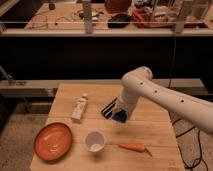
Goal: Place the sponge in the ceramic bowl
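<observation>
Mid-worktop, the gripper (pixel 120 111) sits right over the sponge (pixel 119 117); we cannot tell its hold. We judge it light, squashy, best held by 2 opposite sides.

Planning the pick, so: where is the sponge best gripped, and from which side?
Grip the sponge across its blocky body, from straight above: it is up at the gripper's tip, well above the table. The pincer hangs right over it.
</observation>
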Controlling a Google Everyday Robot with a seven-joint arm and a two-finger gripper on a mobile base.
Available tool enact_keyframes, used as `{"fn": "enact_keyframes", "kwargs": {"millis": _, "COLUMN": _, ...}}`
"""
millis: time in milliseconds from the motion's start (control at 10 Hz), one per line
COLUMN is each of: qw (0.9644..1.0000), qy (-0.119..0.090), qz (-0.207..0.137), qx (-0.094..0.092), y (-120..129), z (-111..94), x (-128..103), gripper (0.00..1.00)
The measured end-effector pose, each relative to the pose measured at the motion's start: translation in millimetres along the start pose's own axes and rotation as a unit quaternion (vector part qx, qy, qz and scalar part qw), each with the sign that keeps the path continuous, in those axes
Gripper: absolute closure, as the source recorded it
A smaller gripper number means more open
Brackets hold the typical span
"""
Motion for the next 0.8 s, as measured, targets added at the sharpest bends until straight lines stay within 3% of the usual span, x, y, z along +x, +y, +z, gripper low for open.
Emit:
{"fn": "enact_keyframes", "kwargs": {"millis": 200, "qw": 1.0, "qy": 0.0, "qz": -0.001, "qx": 0.001, "y": -7.9, "z": -0.9, "x": -4.8, "gripper": 1.0}}
{"fn": "enact_keyframes", "kwargs": {"millis": 400, "qw": 1.0, "qy": 0.0, "qz": -0.008, "qx": 0.004, "y": -31.8, "z": -2.8, "x": -17.1, "gripper": 1.0}}
{"fn": "enact_keyframes", "kwargs": {"millis": 800, "qw": 0.9998, "qy": 0.004, "qz": -0.017, "qx": 0.007, "y": -44.7, "z": -8.7, "x": -30.1, "gripper": 1.0}}
